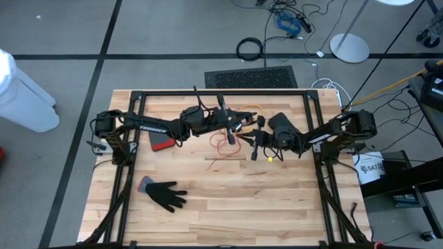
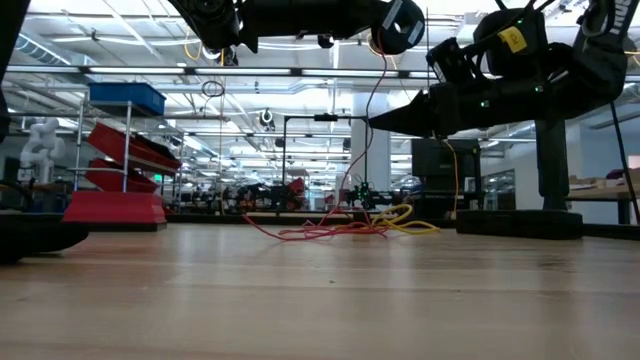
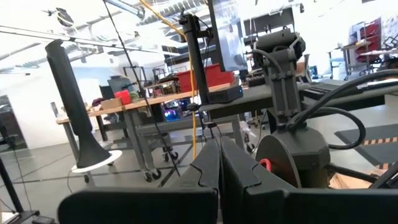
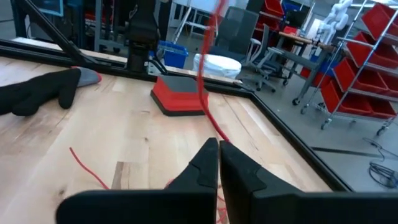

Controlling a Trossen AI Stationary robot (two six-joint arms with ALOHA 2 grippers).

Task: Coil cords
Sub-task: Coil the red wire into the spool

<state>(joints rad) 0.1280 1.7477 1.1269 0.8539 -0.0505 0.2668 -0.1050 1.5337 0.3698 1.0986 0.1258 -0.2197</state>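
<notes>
A thin red cord (image 2: 372,95) hangs from my raised left gripper (image 2: 385,40) down to a loose heap (image 2: 322,231) on the wooden table. A yellow cord (image 2: 408,218) lies in loops beside that heap, toward the far side (image 1: 249,108). My right gripper (image 4: 219,149) is lower, points level toward the table's left and is shut on the hanging red cord. My left gripper (image 3: 219,155) is shut too. In the high view the two grippers meet near the table's far middle (image 1: 242,131). My left gripper is shut and the red cord runs up to it (image 2: 384,55), but its own body hides the place of contact. The cord hangs below it. My right gripper pinches the red cord's hanging stretch (image 4: 216,135) between its two fingertips, coming level from the table's right, fingers across the cord. Above the fingers the cord rises nearly straight (image 4: 205,68); below, it drops to the table.
A black glove (image 1: 165,194) lies at the near left and a red-edged dark pad (image 1: 163,142) left of the grippers. A black frame (image 1: 221,93) rims the table. Bare wood (image 1: 249,207) stretches toward the near edge.
</notes>
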